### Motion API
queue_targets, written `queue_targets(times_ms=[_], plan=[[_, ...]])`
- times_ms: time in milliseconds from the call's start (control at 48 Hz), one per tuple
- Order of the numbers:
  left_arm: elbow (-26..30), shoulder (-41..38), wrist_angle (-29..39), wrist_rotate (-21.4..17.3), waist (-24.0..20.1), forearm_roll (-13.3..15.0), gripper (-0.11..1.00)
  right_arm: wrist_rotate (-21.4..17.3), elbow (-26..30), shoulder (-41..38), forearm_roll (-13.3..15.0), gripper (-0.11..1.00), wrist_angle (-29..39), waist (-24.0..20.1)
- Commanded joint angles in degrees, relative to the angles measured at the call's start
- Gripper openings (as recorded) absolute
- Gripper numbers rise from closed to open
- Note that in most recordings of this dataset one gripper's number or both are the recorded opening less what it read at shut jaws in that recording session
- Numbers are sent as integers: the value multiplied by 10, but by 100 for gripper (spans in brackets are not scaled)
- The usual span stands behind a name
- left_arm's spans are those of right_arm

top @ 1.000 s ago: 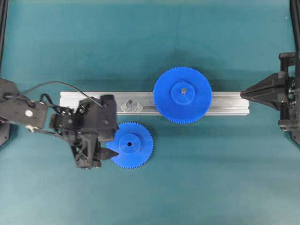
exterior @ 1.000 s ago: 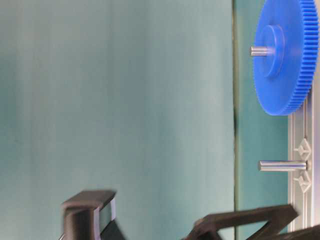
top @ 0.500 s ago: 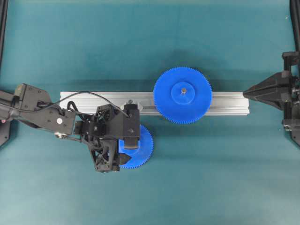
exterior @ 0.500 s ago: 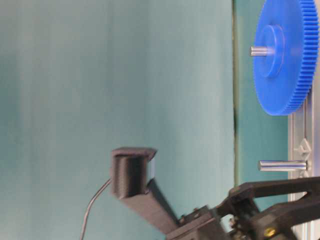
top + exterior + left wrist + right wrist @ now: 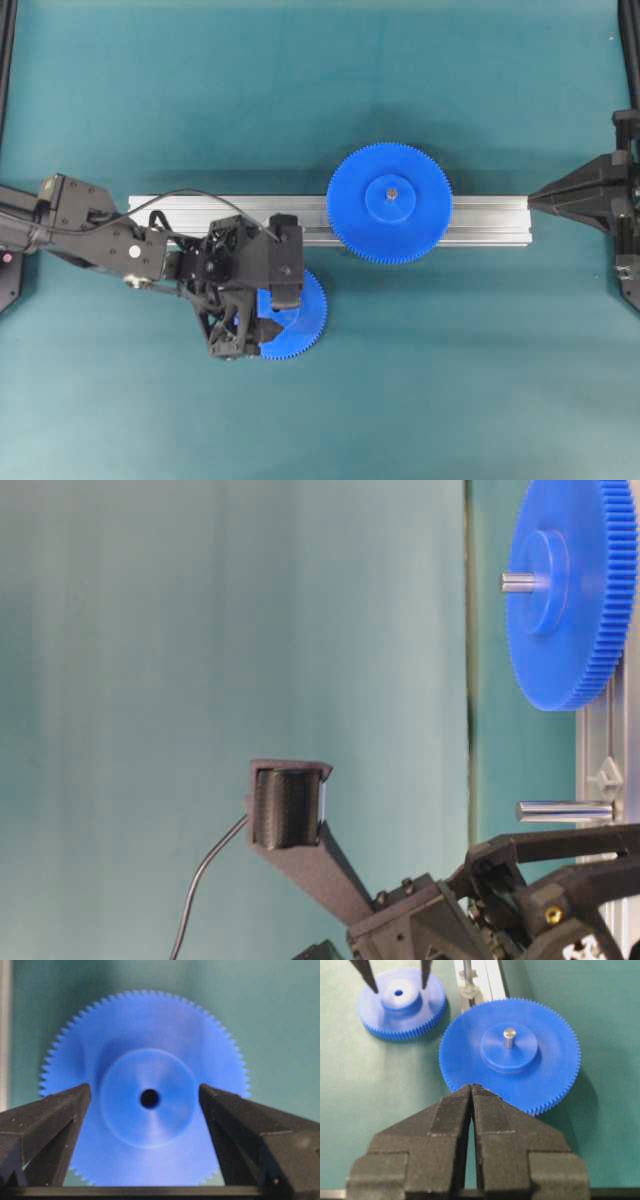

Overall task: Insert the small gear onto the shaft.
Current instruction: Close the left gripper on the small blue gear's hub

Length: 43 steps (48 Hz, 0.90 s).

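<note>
The small gear (image 5: 165,1077) lies flat on the teal mat, blue with a raised hub and a small centre hole. My left gripper (image 5: 145,1091) hangs over it, open, one black finger on each side of the hub and nothing between them. From overhead the left gripper (image 5: 272,312) covers most of the small gear (image 5: 308,312). The shaft (image 5: 565,811) is a thin grey pin standing on the rail, bare, close behind the gear (image 5: 400,1002). My right gripper (image 5: 471,1087) is shut and empty, far off at the rail's right end (image 5: 532,200).
A larger blue gear (image 5: 390,203) sits on its own pin on the aluminium rail (image 5: 480,222), right of the shaft. The left arm's black links (image 5: 90,235) stretch in from the left edge. Dark frame posts stand at both side edges.
My left gripper has moved right from beside the small gear to over its hub, jaws still open. The right gripper has drawn back slightly to the right.
</note>
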State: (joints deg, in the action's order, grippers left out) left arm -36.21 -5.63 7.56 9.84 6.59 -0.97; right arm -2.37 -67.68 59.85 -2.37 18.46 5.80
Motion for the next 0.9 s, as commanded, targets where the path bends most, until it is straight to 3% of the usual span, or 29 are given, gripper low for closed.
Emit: queue_targets(times_ms=[0,875], plan=[[11,4,-1,-1,2,-2,90,-6,5,-3,1,8,-4,1],[8,5,-1,-2,11,-1,90,-7,1,-3,1,8,-4,5]])
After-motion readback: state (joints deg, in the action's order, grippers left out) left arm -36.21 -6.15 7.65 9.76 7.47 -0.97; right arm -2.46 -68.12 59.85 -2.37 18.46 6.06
